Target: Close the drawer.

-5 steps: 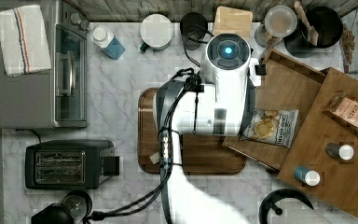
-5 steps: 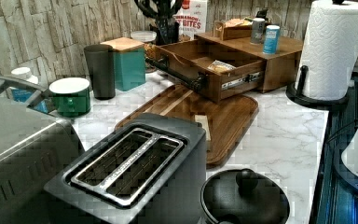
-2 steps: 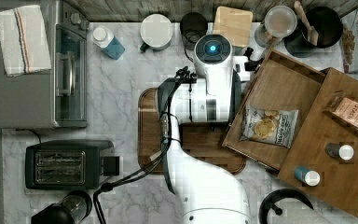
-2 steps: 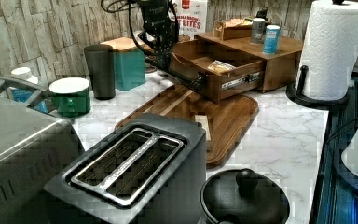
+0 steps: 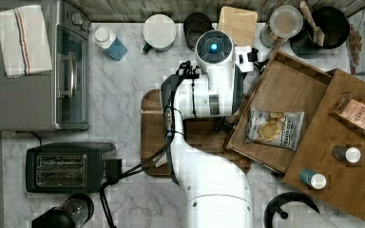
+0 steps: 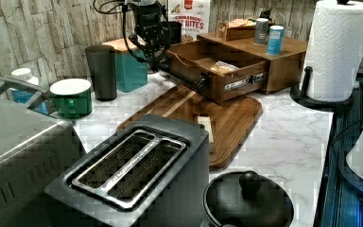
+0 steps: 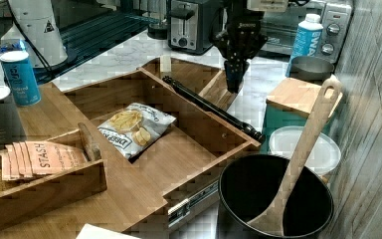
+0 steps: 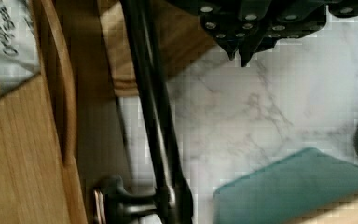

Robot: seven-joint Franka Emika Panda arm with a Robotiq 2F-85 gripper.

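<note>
The drawer stands pulled out of its wooden cabinet, with a bag of chips lying in it. In the right view the drawer shows a long black handle bar along its front. My gripper hangs fingers-down just outside that front, near the bar's far end, shut on nothing. In the wrist view the handle bar runs beside the closed fingertips of my gripper, over marble, with a small gap between them. In the left view my gripper sits at the drawer's front corner.
A dark cutting board lies under the arm, in front of the drawer. A teal canister with a wooden lid, a dark cup and a green pot stand close behind the gripper. A black pot with a wooden spoon stands beside the drawer.
The arm has swung toward the back of the counter along the drawer's front, and the gripper has come down beside the handle bar. The drawer has not visibly moved.
</note>
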